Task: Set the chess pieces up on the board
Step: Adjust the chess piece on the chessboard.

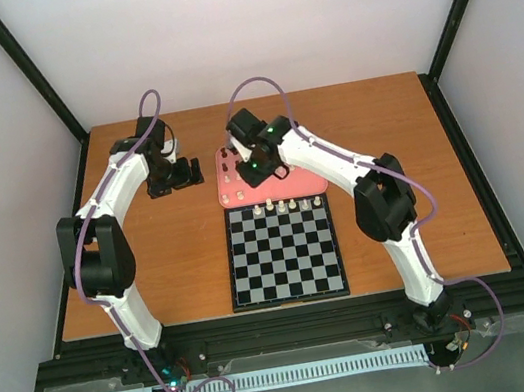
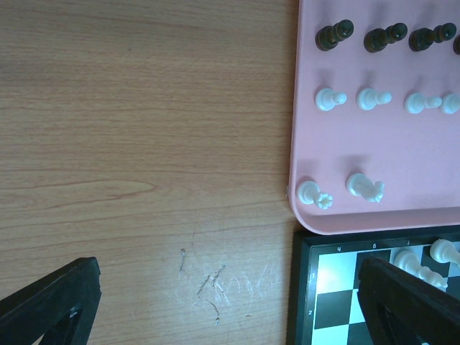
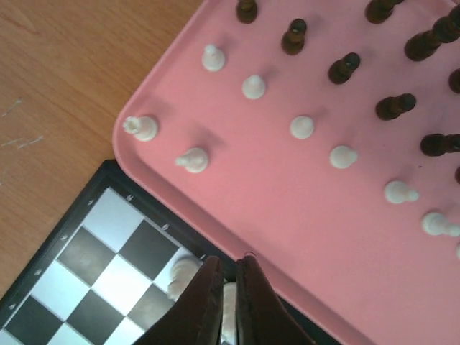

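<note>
The board (image 1: 288, 283) lies at the table's middle front, with a few cream chess pieces (image 1: 281, 207) on its far row. Behind it the pink tray (image 1: 313, 183) carries cream pieces (image 3: 192, 159) and dark pieces (image 3: 345, 67) in rows. My right gripper (image 3: 227, 262) is shut, its tips over the seam between the tray's near rim and the board's border (image 3: 86, 259). A cream piece (image 3: 183, 277) stands on the board just left of the fingers. My left gripper (image 2: 230, 309) hangs open over bare wood left of the tray (image 2: 388, 151), with nothing between its fingers.
The orange-brown wooden table (image 1: 162, 264) has black frame rails on both sides and along the front. In the left wrist view, the board's corner (image 2: 323, 287) sits close under the tray's rounded corner, with two cream pieces (image 2: 413, 262) on it.
</note>
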Robot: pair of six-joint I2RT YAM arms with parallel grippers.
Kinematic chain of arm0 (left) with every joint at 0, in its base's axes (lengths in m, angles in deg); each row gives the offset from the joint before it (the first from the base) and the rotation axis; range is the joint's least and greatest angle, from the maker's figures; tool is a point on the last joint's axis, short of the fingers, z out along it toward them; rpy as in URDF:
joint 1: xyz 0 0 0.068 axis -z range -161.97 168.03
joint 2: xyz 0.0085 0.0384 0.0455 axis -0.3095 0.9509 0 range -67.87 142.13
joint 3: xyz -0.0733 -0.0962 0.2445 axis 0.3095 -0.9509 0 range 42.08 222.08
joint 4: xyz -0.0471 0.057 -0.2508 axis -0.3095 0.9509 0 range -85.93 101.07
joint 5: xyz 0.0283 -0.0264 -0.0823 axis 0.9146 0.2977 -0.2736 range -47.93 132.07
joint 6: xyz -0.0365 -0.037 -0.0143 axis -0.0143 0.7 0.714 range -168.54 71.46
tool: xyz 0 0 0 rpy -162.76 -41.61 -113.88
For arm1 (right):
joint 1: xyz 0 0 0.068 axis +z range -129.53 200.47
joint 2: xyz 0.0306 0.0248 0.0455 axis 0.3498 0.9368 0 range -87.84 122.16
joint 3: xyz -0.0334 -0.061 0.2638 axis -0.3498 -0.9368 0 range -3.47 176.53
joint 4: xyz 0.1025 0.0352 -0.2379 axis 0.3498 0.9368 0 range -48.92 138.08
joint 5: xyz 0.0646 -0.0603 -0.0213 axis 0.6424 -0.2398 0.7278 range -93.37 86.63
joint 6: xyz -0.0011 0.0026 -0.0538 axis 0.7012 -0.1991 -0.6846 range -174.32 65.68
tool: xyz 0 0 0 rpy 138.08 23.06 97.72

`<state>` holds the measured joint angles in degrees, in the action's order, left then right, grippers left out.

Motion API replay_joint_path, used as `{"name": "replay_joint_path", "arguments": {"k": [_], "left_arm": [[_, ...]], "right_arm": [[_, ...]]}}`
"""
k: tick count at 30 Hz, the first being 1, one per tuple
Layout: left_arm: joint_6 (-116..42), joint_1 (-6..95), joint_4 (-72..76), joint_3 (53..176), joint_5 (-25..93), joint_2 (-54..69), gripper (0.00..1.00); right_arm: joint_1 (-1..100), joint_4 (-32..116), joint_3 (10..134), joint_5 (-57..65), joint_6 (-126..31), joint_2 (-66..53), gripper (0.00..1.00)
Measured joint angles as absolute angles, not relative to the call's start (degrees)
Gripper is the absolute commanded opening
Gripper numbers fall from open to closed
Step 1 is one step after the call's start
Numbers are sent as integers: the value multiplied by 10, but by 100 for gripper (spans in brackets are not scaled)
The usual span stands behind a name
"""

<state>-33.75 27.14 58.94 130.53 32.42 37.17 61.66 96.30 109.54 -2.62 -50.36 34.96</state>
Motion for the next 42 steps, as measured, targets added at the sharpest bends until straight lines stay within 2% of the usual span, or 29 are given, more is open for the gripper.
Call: {"name": "replay_joint_path", "arguments": {"k": [3, 10, 32, 42], "left_arm": [[-338, 271, 589, 1305, 324, 372, 100], [-338, 271, 589, 1305, 325, 372, 100], [-338, 271, 589, 1305, 325, 372, 100], [-338, 271, 589, 1305, 325, 372, 100]], "right_arm": [[598, 973, 1122, -22, -498, 376, 3], [573, 1002, 1125, 0, -496, 424, 3], [576, 994, 1048, 66, -496, 426, 3], [576, 992, 1044, 34, -492, 417, 9]]}}
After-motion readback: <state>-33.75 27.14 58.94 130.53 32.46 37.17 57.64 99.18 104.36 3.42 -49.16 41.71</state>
